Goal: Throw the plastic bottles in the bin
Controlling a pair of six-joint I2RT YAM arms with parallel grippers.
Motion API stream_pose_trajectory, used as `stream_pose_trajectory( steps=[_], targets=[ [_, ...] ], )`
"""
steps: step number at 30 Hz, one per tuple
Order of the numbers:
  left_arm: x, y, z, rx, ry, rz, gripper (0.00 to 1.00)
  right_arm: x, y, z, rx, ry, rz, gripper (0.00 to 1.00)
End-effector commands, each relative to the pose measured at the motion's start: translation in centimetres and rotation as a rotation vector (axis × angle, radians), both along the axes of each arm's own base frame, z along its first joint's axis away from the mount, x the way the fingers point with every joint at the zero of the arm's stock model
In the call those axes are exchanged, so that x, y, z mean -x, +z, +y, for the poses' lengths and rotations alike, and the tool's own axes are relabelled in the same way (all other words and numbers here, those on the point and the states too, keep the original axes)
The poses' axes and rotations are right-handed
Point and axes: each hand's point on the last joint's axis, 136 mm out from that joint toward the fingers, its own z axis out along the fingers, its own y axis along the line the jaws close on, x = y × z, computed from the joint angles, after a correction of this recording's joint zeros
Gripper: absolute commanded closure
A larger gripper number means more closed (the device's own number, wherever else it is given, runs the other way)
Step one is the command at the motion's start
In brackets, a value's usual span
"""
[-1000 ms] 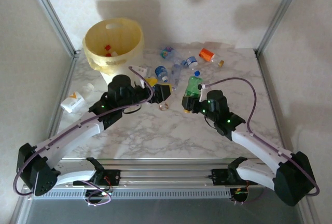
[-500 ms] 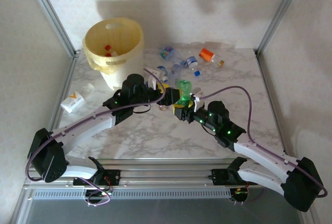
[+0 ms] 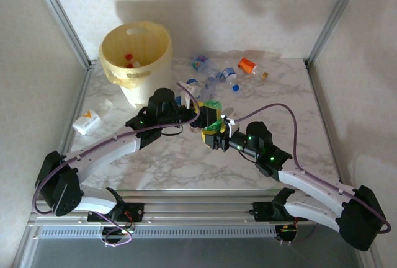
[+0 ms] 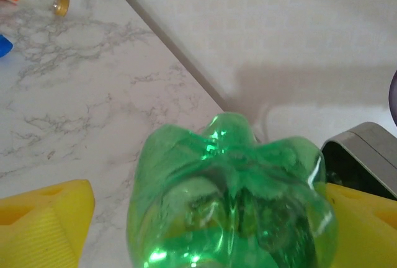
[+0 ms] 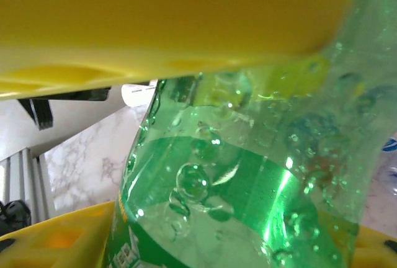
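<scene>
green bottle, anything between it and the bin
No loose object blocks it. The green bottle is gripped by the right gripper; only the left gripper, open around the bottle, lies on the side toward the bin.

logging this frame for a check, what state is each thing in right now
right gripper, shut on green bottle
left gripper, open around that bottle's base
green bottle, held, not crushed
bin, upright, not full
loose bottles, lying on the table
</scene>
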Motion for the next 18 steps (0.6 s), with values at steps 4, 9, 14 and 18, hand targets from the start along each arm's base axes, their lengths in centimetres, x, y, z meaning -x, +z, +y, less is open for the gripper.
stream_pose_trajectory(
  steps=[4, 9, 14, 18],
  targets=[
    [-0.1, 0.7, -0.9, 0.016, -0.027, -0.002, 0.20, 1.5, 2.6, 1.3, -0.066, 0.108, -0.059, 0.58],
    [-0.2, 0.3, -1.1, 0.011, -0.030, 0.006, 0.33, 1.7, 2.7, 1.4, -0.067, 0.119, -0.055, 0.57],
    [-0.2, 0.1, -1.2, 0.004, -0.033, 0.013, 0.48, 1.6, 2.1, 1.7, -0.051, 0.127, -0.038, 0.56],
    [-0.4, 0.1, -1.0, -0.005, -0.019, 0.011, 0.57, 1.5, 1.9, 1.9, -0.044, 0.129, -0.024, 0.52]
  ],
)
